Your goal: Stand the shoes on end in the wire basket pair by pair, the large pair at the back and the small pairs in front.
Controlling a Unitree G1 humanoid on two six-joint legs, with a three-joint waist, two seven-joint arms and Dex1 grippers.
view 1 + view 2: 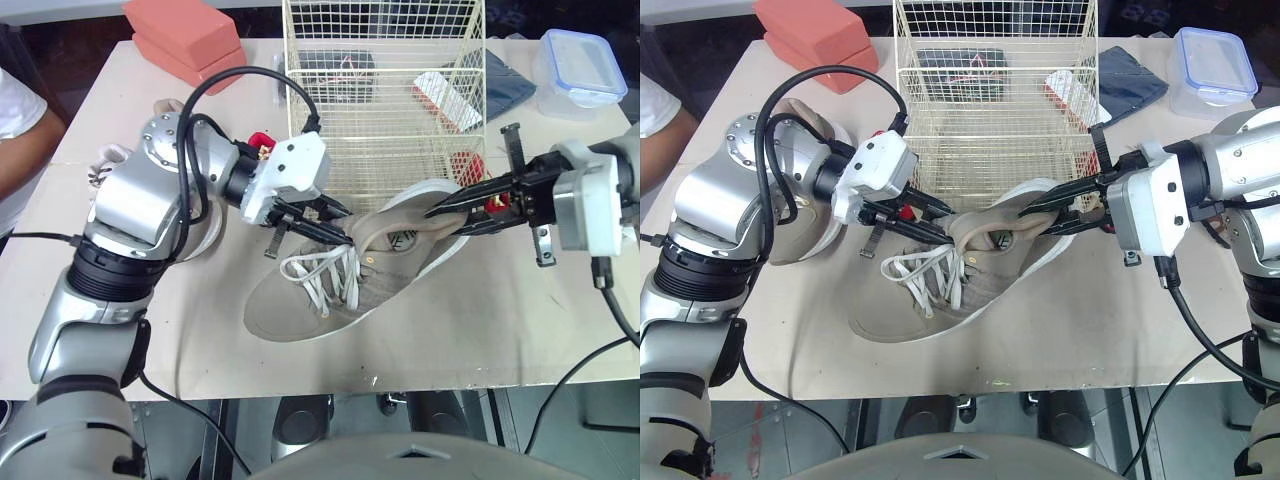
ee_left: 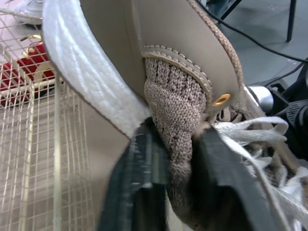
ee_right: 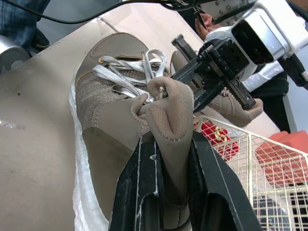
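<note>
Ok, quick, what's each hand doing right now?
Left hand: shut on the grey shoe, pinching its collar.
Right hand: shut on the same grey shoe, at the heel end.

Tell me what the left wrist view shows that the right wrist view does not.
Left wrist view: the left gripper pinching the knit collar of the shoe. Right wrist view: the right gripper shut on a tan flap, and a second shoe beyond. Both: the shoe, its white laces, the basket.

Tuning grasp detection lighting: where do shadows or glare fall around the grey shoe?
Left eye view: grey shoe throws a soft shadow on the table, no harsh glare. Left wrist view: its white sole is bright, knit collar shaded.
</note>
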